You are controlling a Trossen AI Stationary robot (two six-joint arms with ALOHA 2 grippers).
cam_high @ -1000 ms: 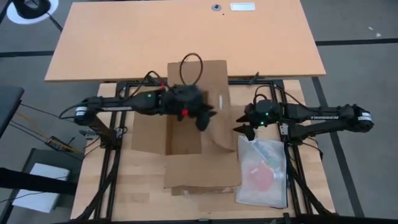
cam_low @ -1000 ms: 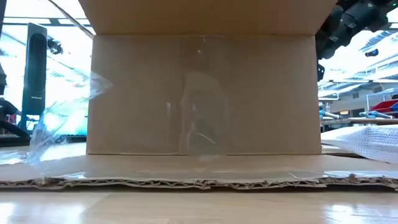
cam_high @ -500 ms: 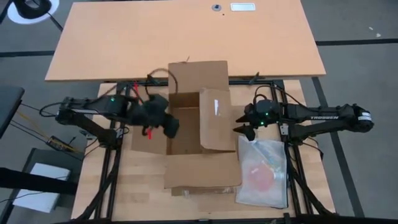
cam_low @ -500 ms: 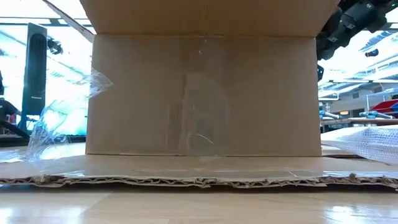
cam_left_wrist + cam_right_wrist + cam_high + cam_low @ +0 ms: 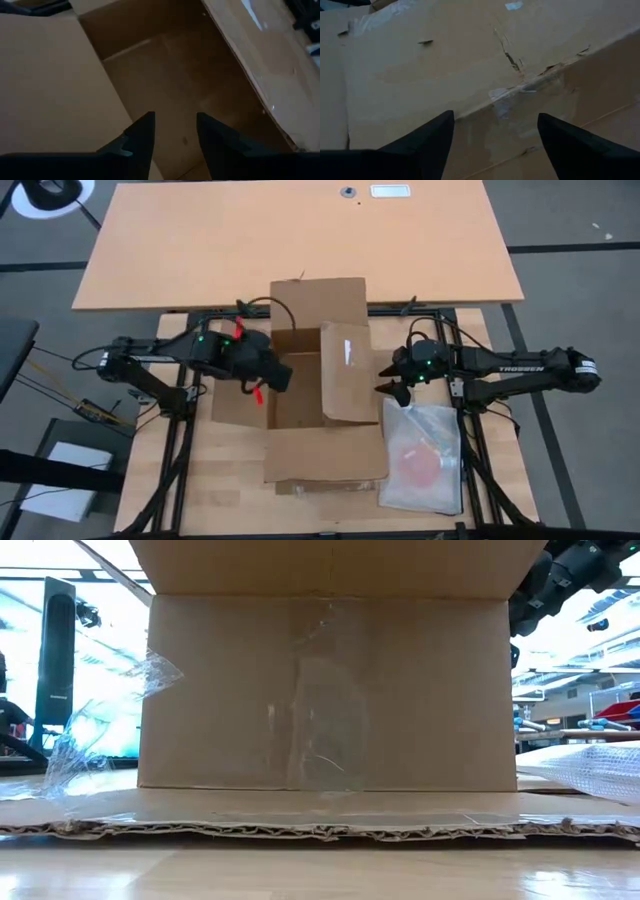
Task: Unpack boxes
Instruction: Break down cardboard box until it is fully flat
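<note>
While both arms sat either side of it, this is what you had on the table:

Carton: the brown cardboard carton (image 5: 318,380) stood open in the middle of the wooden table (image 5: 225,480), flaps spread, its inside looking bare from your left wrist camera, though that view was dim.

Tape: a clear strip ran down the carton's near wall (image 5: 325,690) in the low view.

Left gripper: your left gripper (image 5: 275,375) hung over the carton's left rim, pointing into the opening; its fingers (image 5: 142,135) stood parted with nothing between them.

Right gripper: your right gripper (image 5: 393,388) waited just beside the carton's right flap, fingers (image 5: 427,137) spread wide and grasping nothing.

Bag: a clear plastic bag (image 5: 422,455) with something red inside lay on the table right of the carton, near the right gripper.
</note>
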